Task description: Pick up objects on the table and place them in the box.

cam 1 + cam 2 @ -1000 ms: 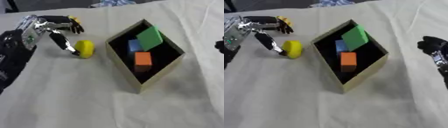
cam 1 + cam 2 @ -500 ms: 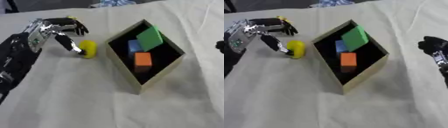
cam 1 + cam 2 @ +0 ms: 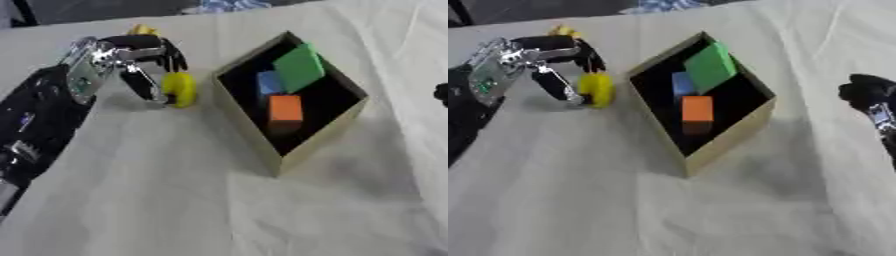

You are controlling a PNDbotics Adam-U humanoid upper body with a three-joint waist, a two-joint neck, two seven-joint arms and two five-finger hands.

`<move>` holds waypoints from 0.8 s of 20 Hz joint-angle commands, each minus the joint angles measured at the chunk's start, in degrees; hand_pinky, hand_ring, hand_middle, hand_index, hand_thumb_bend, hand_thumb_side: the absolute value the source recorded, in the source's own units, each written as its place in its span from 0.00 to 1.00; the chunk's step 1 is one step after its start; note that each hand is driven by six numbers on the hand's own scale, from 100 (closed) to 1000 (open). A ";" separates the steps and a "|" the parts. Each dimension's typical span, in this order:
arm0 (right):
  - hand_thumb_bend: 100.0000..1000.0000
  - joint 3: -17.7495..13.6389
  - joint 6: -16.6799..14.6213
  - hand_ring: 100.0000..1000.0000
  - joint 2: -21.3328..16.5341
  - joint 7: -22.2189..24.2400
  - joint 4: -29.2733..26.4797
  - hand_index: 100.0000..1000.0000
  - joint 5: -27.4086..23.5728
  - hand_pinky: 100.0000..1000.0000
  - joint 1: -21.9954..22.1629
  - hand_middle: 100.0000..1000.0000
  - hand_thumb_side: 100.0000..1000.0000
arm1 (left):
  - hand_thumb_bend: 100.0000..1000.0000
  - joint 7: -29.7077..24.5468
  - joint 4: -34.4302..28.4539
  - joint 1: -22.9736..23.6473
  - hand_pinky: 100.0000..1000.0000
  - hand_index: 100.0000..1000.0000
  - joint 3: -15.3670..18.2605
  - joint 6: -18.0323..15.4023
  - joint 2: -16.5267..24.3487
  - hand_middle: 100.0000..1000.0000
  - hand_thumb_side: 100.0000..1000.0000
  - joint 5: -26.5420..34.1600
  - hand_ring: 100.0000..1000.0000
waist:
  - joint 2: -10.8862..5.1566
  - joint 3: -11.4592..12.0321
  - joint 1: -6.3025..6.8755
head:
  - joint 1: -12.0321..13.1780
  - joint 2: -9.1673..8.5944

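- Yellow object (image 3: pixel 180 88) on the cloth-covered bench (image 3: pixel 175 190), just left of the box (image 3: pixel 284 155), pinched between thumb and curled fingers of the left robot hand (image 3: pixel 131 60).
- Could squirt out sideways if pinched off-centre.
- Might clip the box's near wall if carried low.
- Inside already: green block (image 3: pixel 300 66), blue block (image 3: pixel 269 82), orange block (image 3: pixel 285 108); plenty of room left.
- Right robot hand (image 3: pixel 870 95) idle at far right, fingers impossible to judge.
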 commanded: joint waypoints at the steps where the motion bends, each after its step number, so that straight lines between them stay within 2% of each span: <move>1: 0.00 -0.39 0.07 0.82 -0.56 -0.06 -1.19 0.83 -0.04 0.92 -0.26 0.72 0.72 | 0.26 0.11 -0.31 -1.15 0.68 0.72 -0.12 0.15 0.75 0.56 0.00 1.67 0.58 | -1.10 -0.07 -0.23 | 0.13 -0.71; 6: 0.00 -0.42 0.15 0.82 -0.72 -0.17 -1.19 0.83 -0.16 0.92 0.03 0.72 0.71 | 0.25 -2.03 -3.56 -1.92 0.68 0.72 -1.38 0.85 2.53 0.56 0.04 4.87 0.58 | -1.58 0.16 -0.20 | 0.00 -0.17; 9: 0.00 -0.43 0.10 0.82 -0.84 -0.19 -1.19 0.83 -0.22 0.92 0.13 0.72 0.71 | 0.27 -3.16 -6.77 -3.03 0.69 0.73 -2.04 1.59 4.46 0.57 0.00 5.94 0.59 | -1.89 0.32 -0.22 | -0.14 -0.07; 12: 0.00 -0.47 0.05 0.82 -0.96 -0.25 -1.19 0.83 -0.26 0.92 0.25 0.72 0.70 | 0.29 -2.68 -10.65 -4.91 0.69 0.72 -1.75 2.51 5.99 0.56 0.00 6.12 0.58 | -2.22 0.46 -0.26 | -0.31 0.00; 16: 0.00 -0.35 0.01 0.82 -1.06 -0.14 -1.19 0.83 -0.43 0.92 0.11 0.72 0.70 | 0.30 -1.78 -13.69 -7.13 0.69 0.70 -1.60 4.21 5.90 0.54 0.00 5.33 0.58 | -2.62 0.43 -0.33 | -0.19 -0.19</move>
